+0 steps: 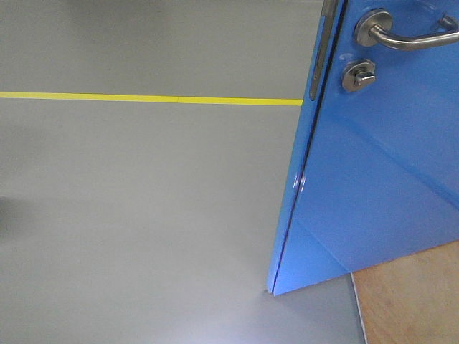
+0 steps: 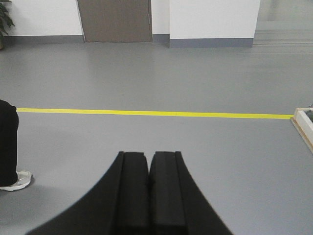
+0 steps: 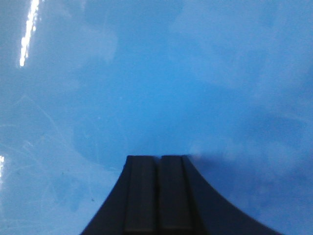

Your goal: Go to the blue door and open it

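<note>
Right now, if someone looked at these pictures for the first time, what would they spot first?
The shiny blue door fills the right of the front view, with its steel handle at the top. Next comes the yellow line across the grey floor on the left. In the right wrist view, the shut right claw faces nothing but blue door.

Lever handle (image 1: 412,43) partly beyond right edge

The blue door (image 1: 380,165) fills the right side, with its narrow edge showing. A steel lever handle (image 1: 409,34) sits above a round thumb-turn lock (image 1: 358,74). A yellow line (image 1: 143,98) crosses the grey floor (image 1: 143,215) up to the door edge.
</note>
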Available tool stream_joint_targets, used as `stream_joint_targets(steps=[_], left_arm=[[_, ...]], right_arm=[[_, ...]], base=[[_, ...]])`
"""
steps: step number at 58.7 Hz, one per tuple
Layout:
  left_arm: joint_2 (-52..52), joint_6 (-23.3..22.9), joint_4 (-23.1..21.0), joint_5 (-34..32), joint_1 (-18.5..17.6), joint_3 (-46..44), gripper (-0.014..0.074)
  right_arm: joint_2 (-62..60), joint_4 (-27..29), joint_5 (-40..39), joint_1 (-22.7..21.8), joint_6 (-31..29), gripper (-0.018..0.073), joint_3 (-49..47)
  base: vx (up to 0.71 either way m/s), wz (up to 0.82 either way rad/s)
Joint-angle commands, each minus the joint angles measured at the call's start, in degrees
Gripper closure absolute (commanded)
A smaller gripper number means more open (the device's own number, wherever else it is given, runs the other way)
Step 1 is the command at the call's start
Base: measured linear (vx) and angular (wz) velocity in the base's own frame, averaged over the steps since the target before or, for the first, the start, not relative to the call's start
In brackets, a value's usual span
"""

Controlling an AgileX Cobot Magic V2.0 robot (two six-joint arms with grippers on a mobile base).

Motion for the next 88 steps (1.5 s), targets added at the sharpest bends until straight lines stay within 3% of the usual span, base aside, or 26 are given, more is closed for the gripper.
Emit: stream_joint_targets(steps=[1, 88], left_arm=[[-0.8, -0.4, -0.1, -4.9, -0.1, -1.6, 0.0524], [-0.8, -0.4, -0.1, -4.9, -0.1, -1.6, 0.0524]], right_arm=[[-1.9, 2.2, -2.8, 0.1, -0.6, 0.0551, -1.9], [-1.9, 2.2, -2.7, 0.1, -0.6, 0.0551, -1.9]], base=[[0.10, 0.06], [0.14, 0.01]])
